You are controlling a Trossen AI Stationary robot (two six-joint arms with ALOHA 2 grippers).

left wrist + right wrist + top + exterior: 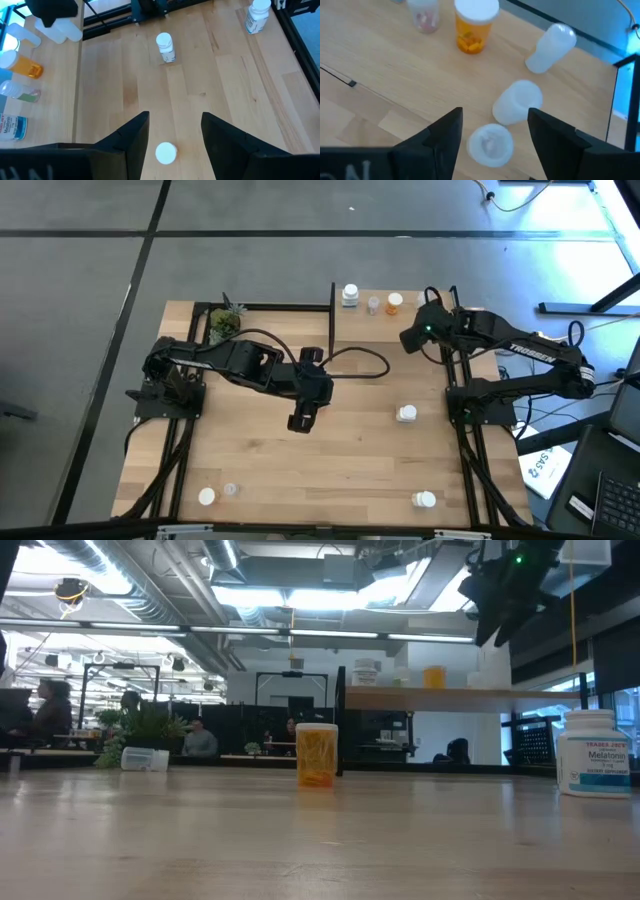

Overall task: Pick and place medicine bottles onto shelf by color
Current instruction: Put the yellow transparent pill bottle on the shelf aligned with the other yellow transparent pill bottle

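Observation:
My left gripper (300, 420) hangs open high over the table's middle. Straight below it, a bottle's white cap (166, 152) shows in the gap between the fingers; the low view shows an orange bottle (317, 754) standing there. My right gripper (492, 127) is open above the shelf (362, 312), at its right end. A white bottle (490, 145) rests on the shelf below its fingers, and two more white bottles (517, 102) (550, 47) stand beyond it. An orange bottle (475, 25), a clear one (424, 12) and a labelled white one (349, 295) stand farther left on the shelf.
White bottles stand on the table right of centre (406, 413) and at the near right (425, 500). A white bottle (206, 497) and a clear one (230, 490) sit at the near left. A potted plant (225, 323) stands at the far left. Black posts (333, 305) edge the shelf.

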